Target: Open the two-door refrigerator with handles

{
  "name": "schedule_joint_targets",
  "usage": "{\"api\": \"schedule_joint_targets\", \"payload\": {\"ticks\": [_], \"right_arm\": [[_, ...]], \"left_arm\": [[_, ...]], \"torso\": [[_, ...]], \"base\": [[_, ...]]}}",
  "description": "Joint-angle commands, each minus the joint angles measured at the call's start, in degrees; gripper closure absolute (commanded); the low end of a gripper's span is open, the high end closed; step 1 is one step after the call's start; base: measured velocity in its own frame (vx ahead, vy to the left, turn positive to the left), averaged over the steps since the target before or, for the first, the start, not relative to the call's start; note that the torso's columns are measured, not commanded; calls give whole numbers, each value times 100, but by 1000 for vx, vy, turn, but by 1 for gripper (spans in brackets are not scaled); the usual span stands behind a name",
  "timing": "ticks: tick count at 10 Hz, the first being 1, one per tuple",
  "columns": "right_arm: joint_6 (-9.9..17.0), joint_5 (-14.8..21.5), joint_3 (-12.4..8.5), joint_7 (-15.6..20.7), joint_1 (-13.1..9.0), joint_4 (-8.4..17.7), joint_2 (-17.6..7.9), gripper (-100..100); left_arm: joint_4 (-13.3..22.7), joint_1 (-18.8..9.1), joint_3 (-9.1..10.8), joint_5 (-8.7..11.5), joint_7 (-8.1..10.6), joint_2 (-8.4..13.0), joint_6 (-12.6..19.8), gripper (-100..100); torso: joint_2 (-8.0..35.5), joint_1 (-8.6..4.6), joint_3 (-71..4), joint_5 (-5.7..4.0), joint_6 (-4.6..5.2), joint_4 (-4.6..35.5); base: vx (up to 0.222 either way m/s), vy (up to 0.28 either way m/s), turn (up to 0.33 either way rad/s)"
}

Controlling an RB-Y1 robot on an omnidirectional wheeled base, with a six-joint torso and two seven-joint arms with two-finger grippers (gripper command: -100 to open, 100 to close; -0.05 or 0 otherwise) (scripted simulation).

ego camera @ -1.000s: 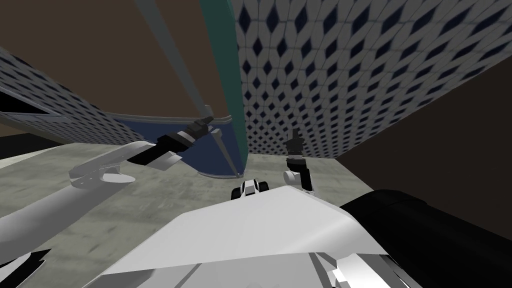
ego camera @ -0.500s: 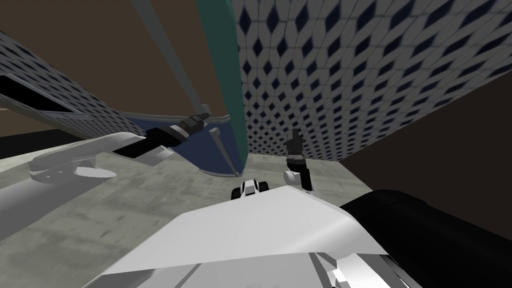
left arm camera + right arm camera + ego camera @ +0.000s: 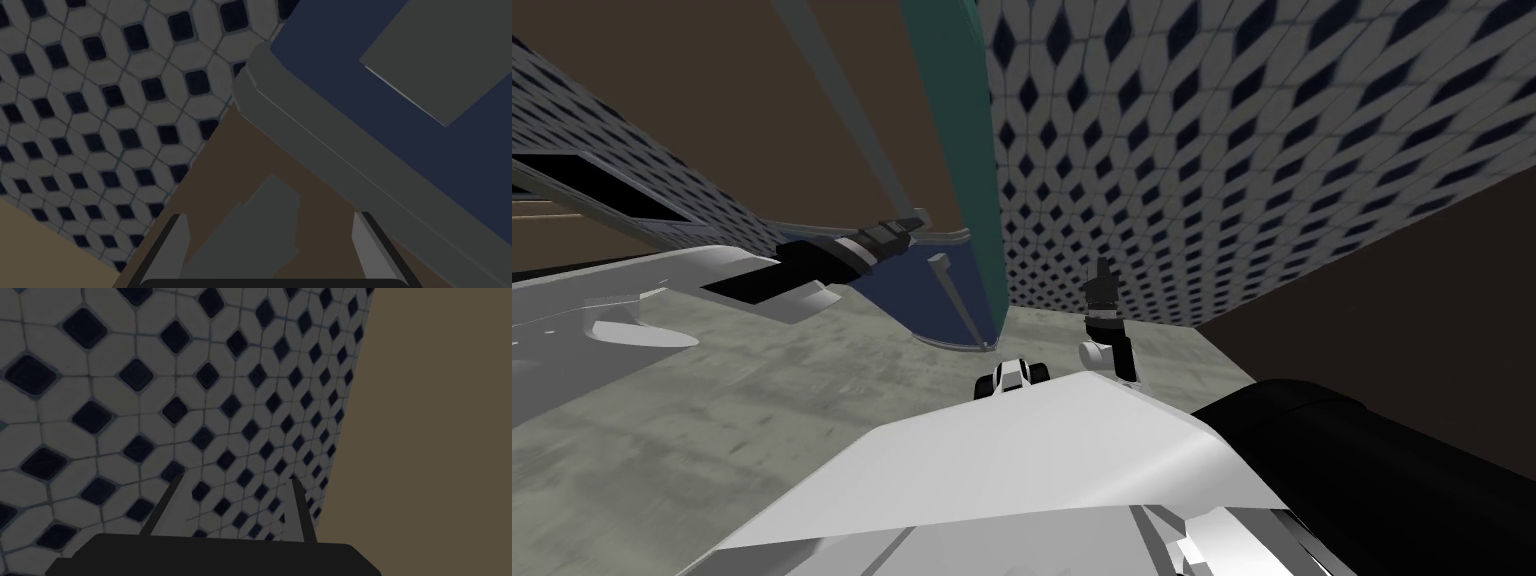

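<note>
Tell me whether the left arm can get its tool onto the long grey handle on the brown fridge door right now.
Probably yes. The left tool is open, and the grey handle already sits between its fingers, against the brown door. Nothing appears to lie between them.

From my end it's just a mottled grey floor (image 3: 762, 420), with the fridge (image 3: 712, 110) standing on it right beside the tiled wall (image 3: 1212, 150).

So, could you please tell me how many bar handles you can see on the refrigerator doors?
2. A long grey handle runs up the brown door, with the left gripper at its lower end. A shorter handle lies beside the teal panel. Others may be hidden.
</note>
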Motion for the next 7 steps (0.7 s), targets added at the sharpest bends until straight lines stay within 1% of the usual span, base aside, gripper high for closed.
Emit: {"api": "schedule_joint_targets", "payload": {"ticks": [1,2,3,4,6,7], "right_arm": [[0,0,0,0,0,0,0,0],[0,0,0,0,1,0,0,0],[0,0,0,0,1,0,0,0],[0,0,-1,0,1,0,-1,0],[0,0,-3,0,-2,1,-4,0],[1,0,-3,0,-2,1,-4,0]], "left_arm": [[-76,-71,15,79,86,164,107,-100],[-49,-59,-6,44,41,90,68,-100],[-56,-67,-5,50,51,100,86,100],[-222,-75,-24,69,78,129,5,100],[-554,-93,-61,108,133,190,-154,100],[-721,-102,-79,128,161,221,-233,100]], "torso": [[-8,11,-4,4,1,-3],[-34,-3,-20,0,2,-10],[-20,3,-15,1,0,-9],[1,9,0,4,-1,0],[57,97,37,33,-16,17],[47,90,29,32,-31,32]], "base": [[79,-52,-33],[50,-31,-2],[6,-5,1],[-55,135,23],[-166,329,-3],[-157,329,16]]}}
